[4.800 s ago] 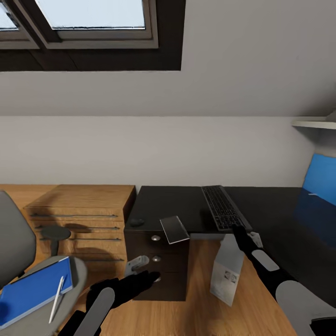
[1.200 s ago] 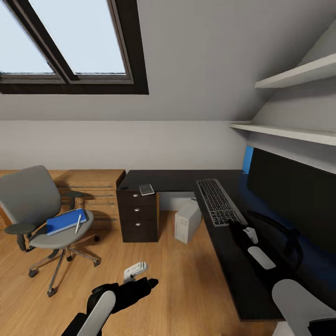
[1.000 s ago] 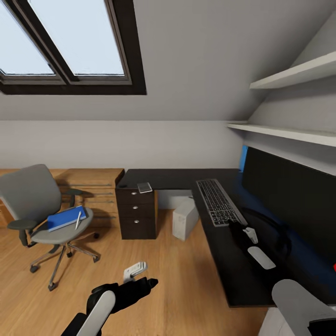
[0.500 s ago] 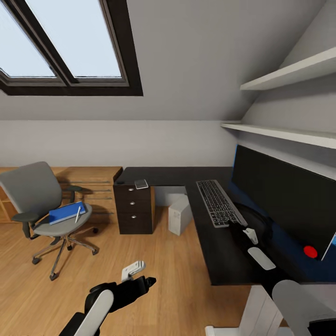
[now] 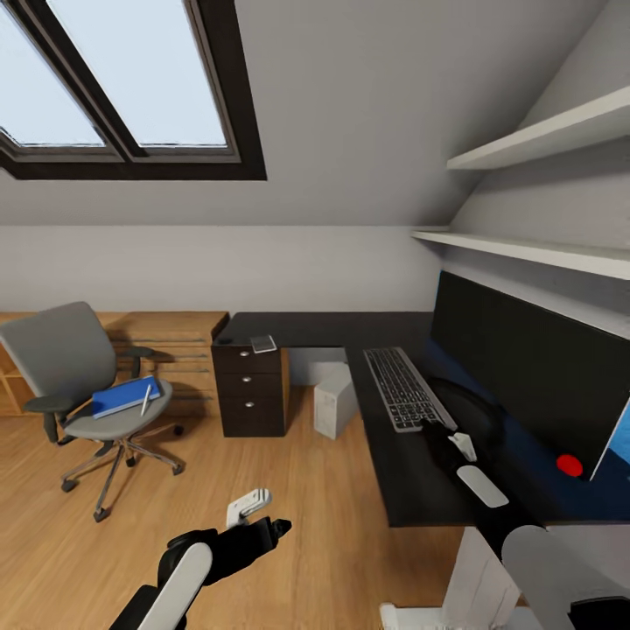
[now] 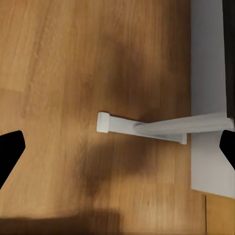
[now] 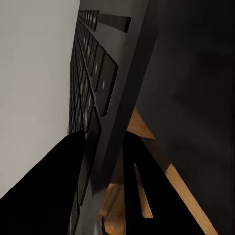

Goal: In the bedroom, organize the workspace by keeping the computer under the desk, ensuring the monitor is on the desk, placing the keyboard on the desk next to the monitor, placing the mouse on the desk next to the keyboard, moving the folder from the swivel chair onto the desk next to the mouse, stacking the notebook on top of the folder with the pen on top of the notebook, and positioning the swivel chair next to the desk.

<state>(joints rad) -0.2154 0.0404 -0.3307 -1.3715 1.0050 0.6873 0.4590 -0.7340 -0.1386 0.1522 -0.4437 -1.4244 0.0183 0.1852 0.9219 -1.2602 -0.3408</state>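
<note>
My right gripper (image 5: pixel 431 429) is shut on the near end of the keyboard (image 5: pixel 401 388), which lies lengthwise over the black desk (image 5: pixel 411 490) in front of the monitor (image 5: pixel 525 372). In the right wrist view the keyboard (image 7: pixel 100 93) sits between the dark fingers (image 7: pixel 49 191). The notebook (image 5: pixel 262 344) lies on the desk's far wing above the drawer unit (image 5: pixel 252 391). Beneath the desk stands the computer (image 5: pixel 335 401). The swivel chair (image 5: pixel 61 359) is at the left with the folder (image 5: pixel 122 397) and pen (image 5: pixel 145 400) on its seat. My left gripper (image 5: pixel 273 528) hangs open over the floor.
A light wooden drawer chest (image 5: pixel 179 346) stands behind the chair against the wall. Two white shelves (image 5: pixel 534 144) run above the monitor. A white desk foot (image 6: pixel 142 128) crosses the wooden floor (image 6: pixel 58 73) under my left gripper (image 6: pixel 117 149). A skylight (image 5: pixel 131 79) is at upper left.
The camera has barely moved since the last earlier picture, so chair, monitor and shelves stay in view. The keyboard stays in my right gripper and has shifted slightly left. The left arm has held still.
</note>
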